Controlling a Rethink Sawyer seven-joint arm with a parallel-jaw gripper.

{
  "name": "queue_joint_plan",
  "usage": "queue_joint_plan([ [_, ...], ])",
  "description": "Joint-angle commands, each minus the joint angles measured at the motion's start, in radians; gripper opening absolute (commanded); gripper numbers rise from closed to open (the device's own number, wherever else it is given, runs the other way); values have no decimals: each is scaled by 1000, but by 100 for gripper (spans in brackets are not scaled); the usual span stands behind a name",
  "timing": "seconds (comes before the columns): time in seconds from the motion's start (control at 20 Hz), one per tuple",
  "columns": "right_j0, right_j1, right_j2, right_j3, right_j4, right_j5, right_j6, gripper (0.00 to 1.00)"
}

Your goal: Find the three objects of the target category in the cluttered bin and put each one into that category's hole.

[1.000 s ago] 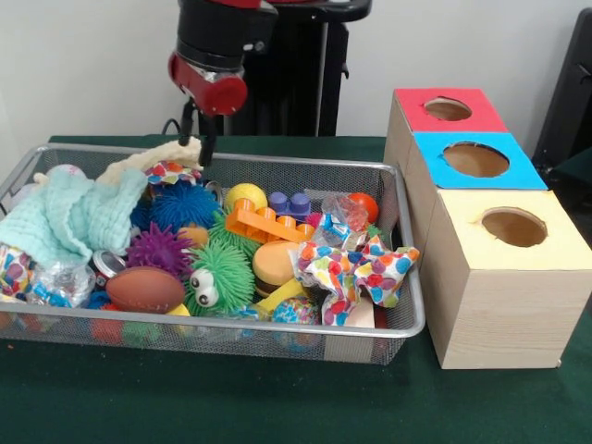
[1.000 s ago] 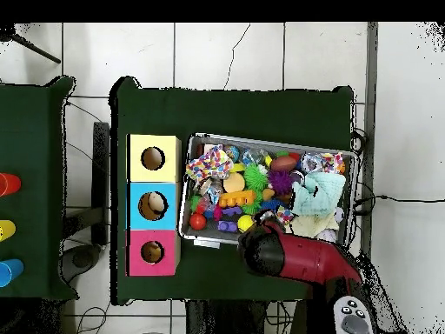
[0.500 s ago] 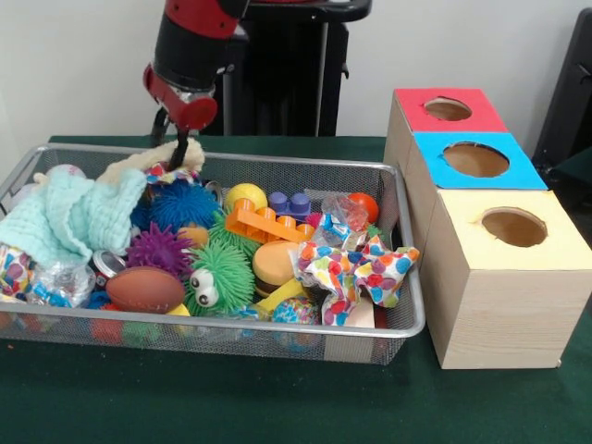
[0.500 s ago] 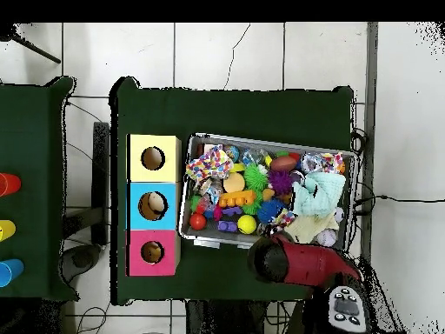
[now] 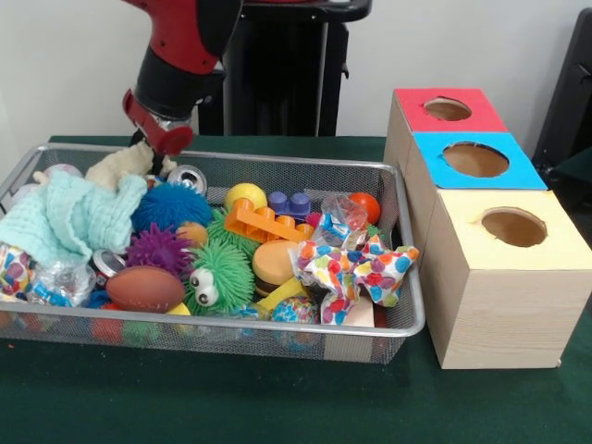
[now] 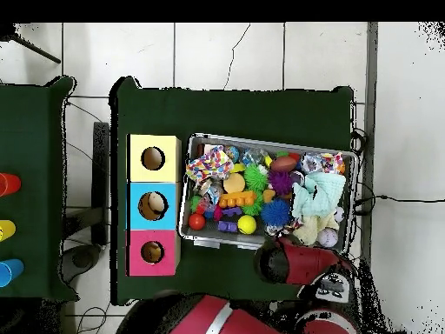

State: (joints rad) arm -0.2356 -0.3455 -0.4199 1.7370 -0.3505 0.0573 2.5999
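A wire bin (image 5: 277, 159) holds mixed toys: a mint cloth (image 5: 74, 213), a blue spiky ball (image 5: 171, 203), a purple spiky ball (image 5: 159, 248), a green fuzzy toy with eyes (image 5: 220, 273), an orange brick (image 5: 268, 225) and a brown football (image 5: 145, 289). My gripper (image 5: 151, 157) hangs over the bin's far left part, shut on a cream cloth (image 5: 120, 166) that trails onto the mint cloth. Beside it lies a silver can (image 5: 188, 178). In the overhead view the arm (image 6: 295, 261) hides the gripper; the cream cloth (image 6: 308, 230) shows at the bin's lower edge.
Three wooden boxes with round holes stand beside the bin: red-topped (image 5: 448, 109), blue-topped (image 5: 475, 159), yellow-topped (image 5: 514, 227). A polka-dot cloth (image 5: 356, 268), a yellow ball (image 5: 245, 195) and a red ball (image 5: 365, 205) lie at the bin's box-side end. Green cloth covers the table (image 5: 277, 398).
The gripper has moved left along the bin's far rim, dragging the cream cloth with it. The silver can and more of the blue spiky ball now show.
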Motion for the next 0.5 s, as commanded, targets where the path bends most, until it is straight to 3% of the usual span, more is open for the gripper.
queue_joint_plan([
  [0.05,24,207,-33,-76,76,-17,136,100],
  [0.5,6,241,-58,-111,71,-51,68,100],
])
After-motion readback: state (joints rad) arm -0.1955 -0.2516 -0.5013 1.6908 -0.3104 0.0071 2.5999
